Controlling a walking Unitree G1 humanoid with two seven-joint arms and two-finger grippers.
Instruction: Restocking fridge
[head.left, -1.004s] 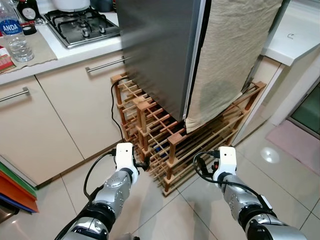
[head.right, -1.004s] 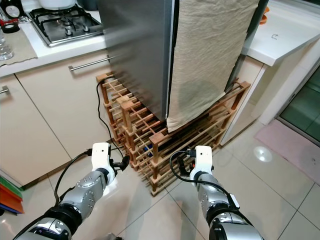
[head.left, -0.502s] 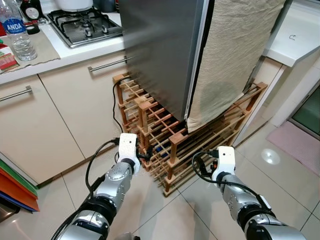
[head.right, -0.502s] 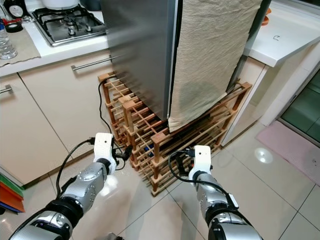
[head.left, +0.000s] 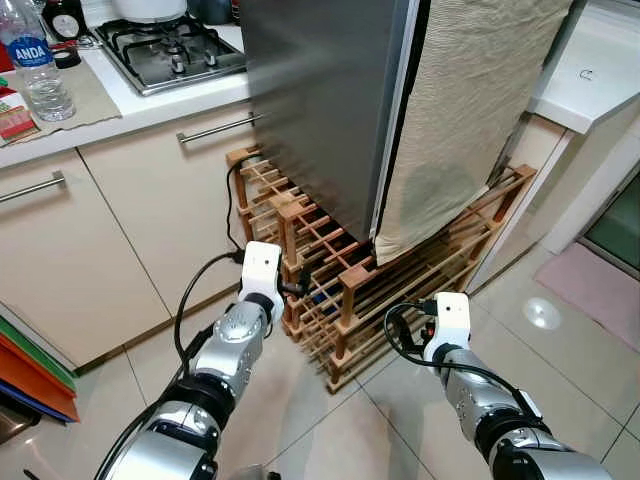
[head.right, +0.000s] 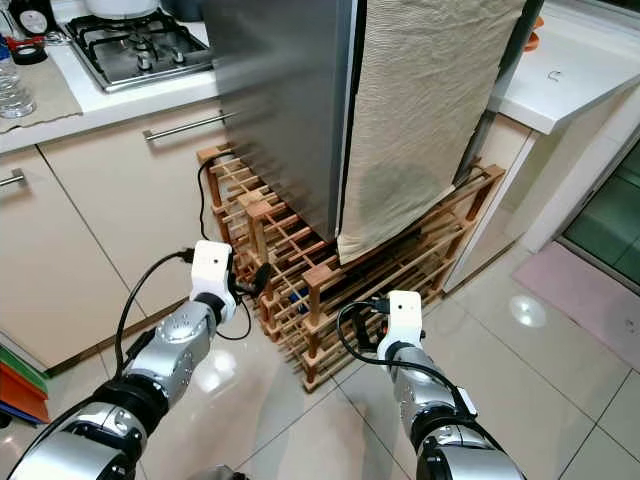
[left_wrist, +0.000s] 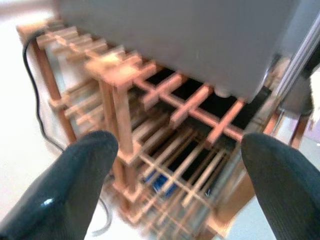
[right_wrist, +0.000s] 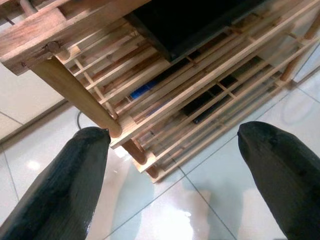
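A steel fridge (head.left: 320, 100) stands shut on a low wooden rack (head.left: 330, 250), with a beige cloth (head.left: 470, 110) draped over its door. My left gripper (left_wrist: 175, 145) is open and holds nothing; it hovers close to the rack's near left post (left_wrist: 117, 115), just under the fridge's bottom corner. My right gripper (right_wrist: 175, 135) is also open and bare. It sits low above the floor tiles, facing the rack's front corner post (right_wrist: 75, 92).
A counter with a gas hob (head.left: 170, 50) and a water bottle (head.left: 35, 70) runs along the left, with handled cabinets (head.left: 215, 128) below. A black cable (head.left: 232, 200) hangs beside the rack. A pink mat (head.left: 590, 290) lies at the right; coloured boards (head.left: 30, 370) lean at the lower left.
My left arm has risen and reached forward, closer to the rack's left post. The right arm has stayed where it was.
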